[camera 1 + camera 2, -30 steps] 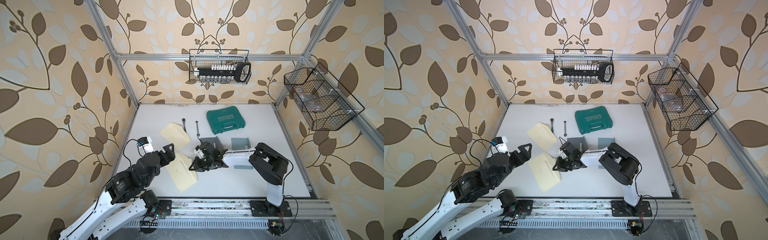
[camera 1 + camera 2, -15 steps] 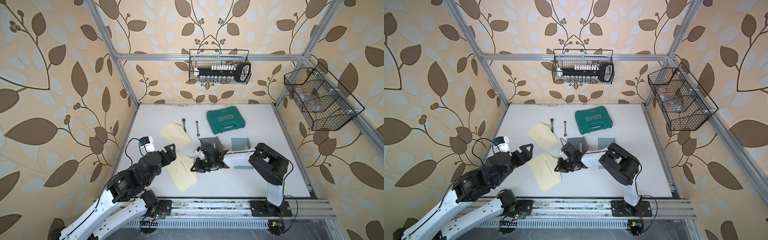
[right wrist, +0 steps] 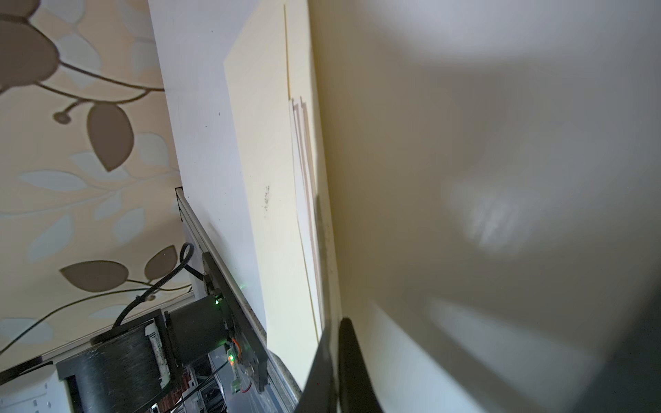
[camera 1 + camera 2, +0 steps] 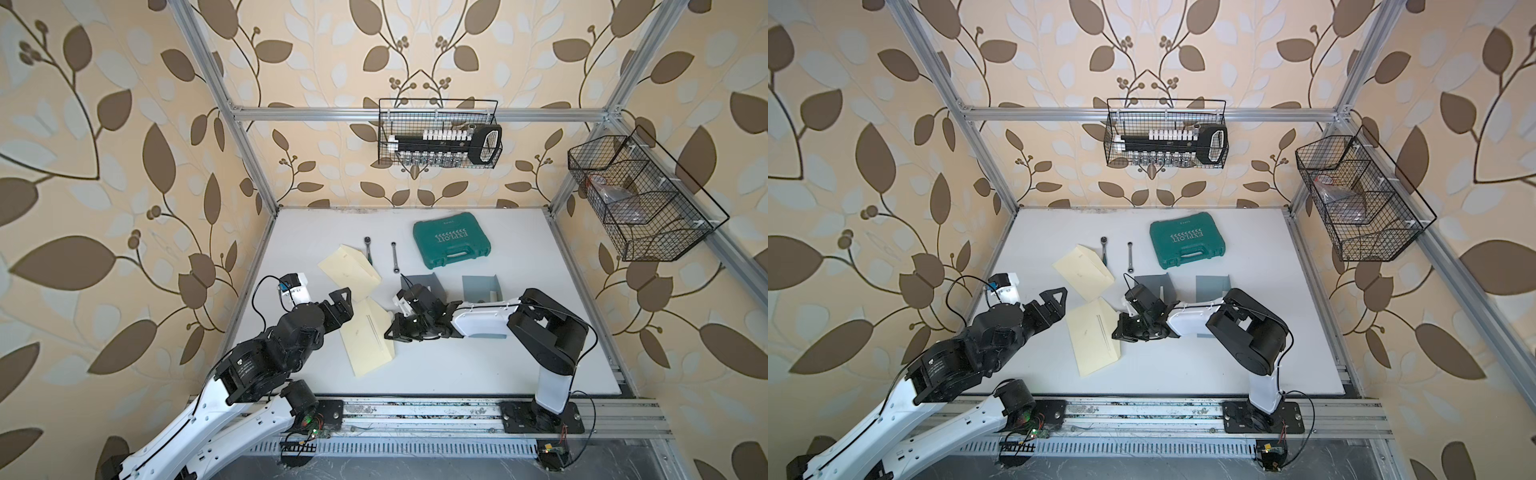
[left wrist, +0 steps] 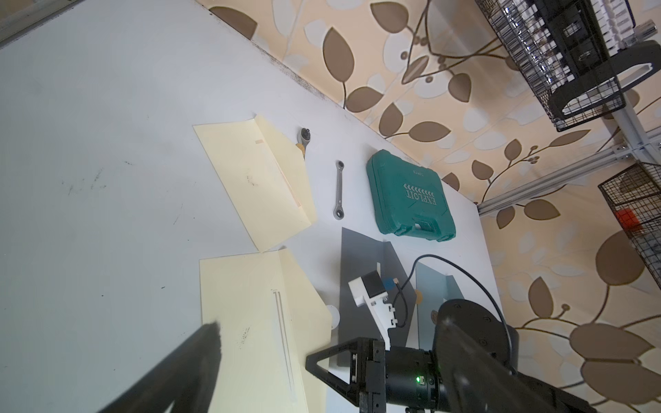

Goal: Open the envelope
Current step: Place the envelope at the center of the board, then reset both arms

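Step in hand: flap grasp. On right gripper (image 4: 390, 331), fingers pressed together, pinching flap (image 4: 379, 312) of envelope (image 4: 365, 351), flat on table (image 4: 457, 374), in front of 2nd envelope (image 4: 349, 270). On left gripper (image 4: 343, 305), fingers spread, empty, hovering beside envelope. Next: peel flap back; left likely pins body.

Layout on tabletop (image 4: 457, 365), left to right.
Near envelope (image 4: 368, 338) left of centre, far envelope (image 4: 349, 270) just behind it; ratchet (image 4: 368, 248) at the far envelope's right edge, spanner (image 4: 395, 257) just right of that, tool case (image 4: 451, 245) further right; left card (image 4: 426, 280) and right card (image 4: 478, 284) nearer than the case.
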`<move>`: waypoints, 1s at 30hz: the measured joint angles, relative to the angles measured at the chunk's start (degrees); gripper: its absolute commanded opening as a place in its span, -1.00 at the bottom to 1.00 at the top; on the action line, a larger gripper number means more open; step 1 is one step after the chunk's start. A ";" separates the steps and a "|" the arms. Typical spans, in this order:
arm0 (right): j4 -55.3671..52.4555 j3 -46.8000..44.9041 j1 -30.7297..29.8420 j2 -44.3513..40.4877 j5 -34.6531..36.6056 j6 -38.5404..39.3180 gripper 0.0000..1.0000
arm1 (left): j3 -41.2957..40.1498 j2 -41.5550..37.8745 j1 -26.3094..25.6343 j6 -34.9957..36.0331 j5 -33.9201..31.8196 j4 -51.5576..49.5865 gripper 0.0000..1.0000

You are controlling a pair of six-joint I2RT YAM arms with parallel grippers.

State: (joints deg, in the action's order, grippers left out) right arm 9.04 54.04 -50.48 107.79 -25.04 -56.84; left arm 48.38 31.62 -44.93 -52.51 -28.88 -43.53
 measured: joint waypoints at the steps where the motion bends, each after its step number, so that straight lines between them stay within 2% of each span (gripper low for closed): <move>1: 0.28 -0.04 0.02 0.00 -0.09 -0.17 -0.86 | 0.00 0.00 0.00 -0.07 0.00 0.00 0.93; 6: 3.28 -1.11 0.02 -0.02 -0.70 -0.87 -0.80 | 0.00 0.00 0.00 -0.17 0.02 0.00 0.94; 13: 4.13 -2.58 0.02 -0.33 -0.90 -1.68 -0.50 | -0.02 0.11 0.00 -0.20 0.44 0.07 0.91; 17: 4.50 -5.33 0.04 -3.80 -0.11 -1.81 -0.31 | -0.02 0.94 0.00 -0.07 2.12 0.48 0.92; 22: 2.25 -8.72 0.04 -13.99 4.22 -0.24 -0.19 | -0.02 2.36 0.00 0.15 3.17 1.05 0.88; 25: -0.59 -10.97 0.04 -23.17 9.38 1.64 -0.06 | -0.04 2.95 0.00 0.90 3.23 1.73 0.88; 30: -10.60 -13.22 0.15 -42.62 24.09 7.26 0.38 | -0.04 4.24 0.00 2.16 3.10 1.86 0.97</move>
State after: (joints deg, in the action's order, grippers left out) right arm -1.56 40.82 -50.33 65.17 -0.95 -49.58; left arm 48.34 35.86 -44.93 -50.35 -25.78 -41.67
